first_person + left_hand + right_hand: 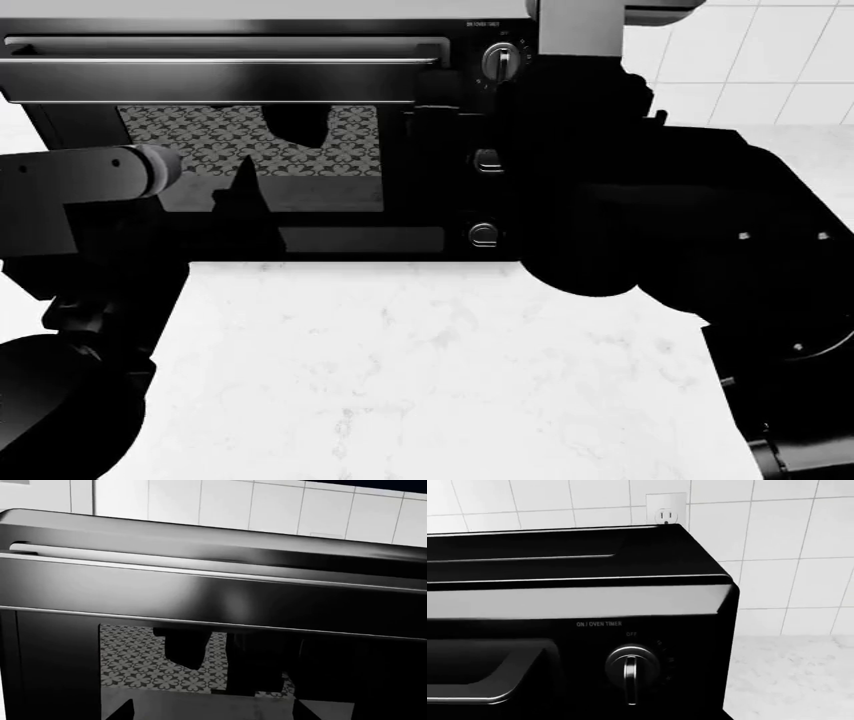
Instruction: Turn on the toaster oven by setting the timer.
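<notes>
Toaster oven point(267, 120) sits at the back of the white marble worktop point(427, 370), against a white tiled wall point(800, 555). Black box body, glass door with flower-patterned surface reflected in it, long silver bar handle point(227, 62) across the door top. Three round knobs stacked down its right panel: top knob point(632, 672) is labelled "ON / OVEN TIMER", "OFF" mark above it, pointer hanging straight down; middle knob point(489, 160) and bottom knob point(483, 235) below. Wall outlet point(665, 511) behind the oven's right corner.

Inside the oven: hidden by reflections in the glass, contents unclear.

Right arm point(627, 200) is raised just in front of the knob panel; left arm point(80, 190) is in front of the door's left side. Left gripper's fingertips are apart; right gripper shows only in part, so its grip state unknown. Worktop in front of the oven is bare; some open worktop right of the oven.
</notes>
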Motion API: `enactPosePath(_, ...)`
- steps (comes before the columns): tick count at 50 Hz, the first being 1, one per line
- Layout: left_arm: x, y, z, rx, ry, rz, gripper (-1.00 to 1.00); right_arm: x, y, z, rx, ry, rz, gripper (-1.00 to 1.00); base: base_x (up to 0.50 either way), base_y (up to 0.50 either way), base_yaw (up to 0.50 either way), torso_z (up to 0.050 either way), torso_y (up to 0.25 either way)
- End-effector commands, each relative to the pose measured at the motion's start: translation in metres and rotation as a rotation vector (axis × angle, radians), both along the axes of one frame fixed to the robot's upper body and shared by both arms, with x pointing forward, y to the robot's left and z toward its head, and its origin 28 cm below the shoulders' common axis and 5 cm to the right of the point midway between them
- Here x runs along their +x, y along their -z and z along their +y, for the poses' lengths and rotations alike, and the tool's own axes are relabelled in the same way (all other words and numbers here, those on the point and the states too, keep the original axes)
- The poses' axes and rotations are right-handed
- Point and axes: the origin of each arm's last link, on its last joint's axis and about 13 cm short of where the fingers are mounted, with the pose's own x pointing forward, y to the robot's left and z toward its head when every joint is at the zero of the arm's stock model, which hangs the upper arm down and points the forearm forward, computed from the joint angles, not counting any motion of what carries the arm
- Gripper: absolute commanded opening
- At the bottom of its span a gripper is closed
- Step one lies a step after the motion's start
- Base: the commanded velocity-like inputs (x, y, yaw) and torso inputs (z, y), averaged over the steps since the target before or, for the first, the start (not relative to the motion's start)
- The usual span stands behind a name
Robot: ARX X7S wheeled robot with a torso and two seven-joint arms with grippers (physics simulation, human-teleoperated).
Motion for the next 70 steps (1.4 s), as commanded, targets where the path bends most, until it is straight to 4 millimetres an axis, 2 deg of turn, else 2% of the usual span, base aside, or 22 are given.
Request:
enactPosePath(1, 0.001, 0.0, 0.0, 0.0, -0.001, -0.001, 1.0, 0.003, 0.0, 0.0, 0.002, 0.01, -0.007, 1.0, 0.0, 0.0, 0.0, 0.0, 0.0)
enactPosePath(70, -0.002, 0.0, 0.001, -0.003, -0.004, 0.0, 1.0, 0.019, 0.009, 0.005, 0.001, 0.007, 0.023, 1.0, 0.0, 0.0, 0.0, 0.0, 0.0)
